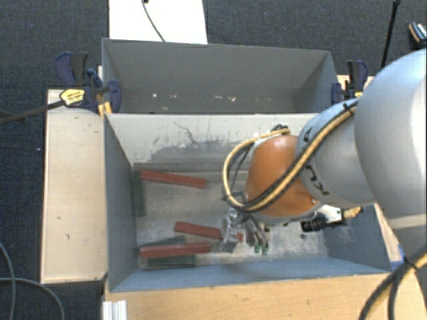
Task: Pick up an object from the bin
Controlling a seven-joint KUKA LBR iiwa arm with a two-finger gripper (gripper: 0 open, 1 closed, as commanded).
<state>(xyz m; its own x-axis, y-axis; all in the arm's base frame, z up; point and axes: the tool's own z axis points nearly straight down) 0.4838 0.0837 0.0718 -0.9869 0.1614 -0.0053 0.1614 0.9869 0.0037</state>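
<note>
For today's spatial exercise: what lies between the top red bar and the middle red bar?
Only bare bin floor separates top red bar from middle red bar, per camera view.

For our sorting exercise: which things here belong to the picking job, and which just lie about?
Job: claw; short red bar beside it; grey bin.
Lying about: long red bar at back; dark green bar at left; front red bar; front green bar.
</note>
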